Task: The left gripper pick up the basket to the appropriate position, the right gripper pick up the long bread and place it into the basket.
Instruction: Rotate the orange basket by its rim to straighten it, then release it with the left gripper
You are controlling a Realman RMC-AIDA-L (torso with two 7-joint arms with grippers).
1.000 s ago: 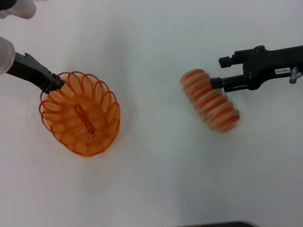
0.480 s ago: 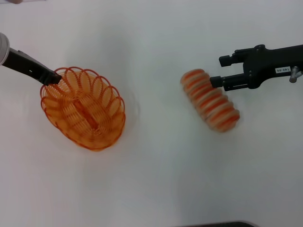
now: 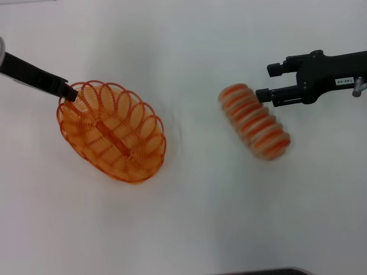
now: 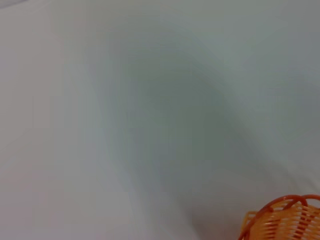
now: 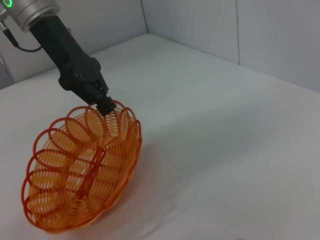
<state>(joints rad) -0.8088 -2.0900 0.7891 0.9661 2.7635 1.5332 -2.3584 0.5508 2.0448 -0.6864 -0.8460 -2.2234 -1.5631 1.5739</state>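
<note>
The orange wire basket (image 3: 112, 133) is on the left of the white table, tilted, its rim pinched at the upper left end by my left gripper (image 3: 67, 91), which is shut on it. The right wrist view shows that grip (image 5: 102, 102) with the basket (image 5: 80, 175) hanging slanted, its low end near the table. A piece of rim shows in the left wrist view (image 4: 282, 220). The long bread (image 3: 254, 121), striped orange and cream, lies on the table at the right. My right gripper (image 3: 265, 82) is open and empty just beside the bread's upper end.
The white table (image 3: 195, 217) stretches between the basket and the bread. Grey walls (image 5: 210, 25) stand behind the table in the right wrist view. A dark edge (image 3: 264, 271) shows at the bottom of the head view.
My left gripper has lifted the basket's pinched end a little. The right gripper has barely moved. The bread has not moved.
</note>
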